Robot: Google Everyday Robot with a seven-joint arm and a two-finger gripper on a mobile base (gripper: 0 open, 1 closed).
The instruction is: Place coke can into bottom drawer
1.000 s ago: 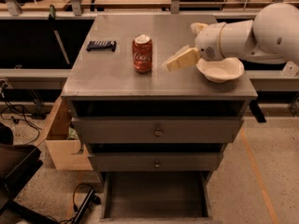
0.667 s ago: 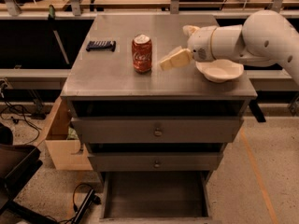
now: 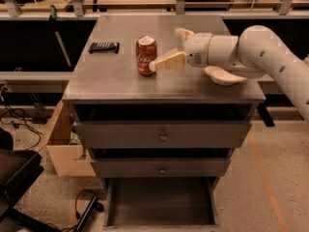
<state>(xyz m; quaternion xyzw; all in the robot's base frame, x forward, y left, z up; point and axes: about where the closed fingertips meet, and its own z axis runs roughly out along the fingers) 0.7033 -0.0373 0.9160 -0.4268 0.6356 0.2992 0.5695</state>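
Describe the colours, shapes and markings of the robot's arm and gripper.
The arm is glossy white, built of rounded tubular segments with small dark dots. Its gripper, over the grey metal cabinet top beside the red cylindrical coke can, has two cream, tapered fingers. No cables show.

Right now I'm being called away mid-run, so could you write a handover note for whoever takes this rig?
Gripper: open, at can height just right of the can, not closed on it.
Can: upright on the cabinet top, left of the bowl.
Bottom drawer: pulled out, can not in it.
Done: drawer open, gripper at the can.
Left: grasp, lift, lower into the drawer, release.
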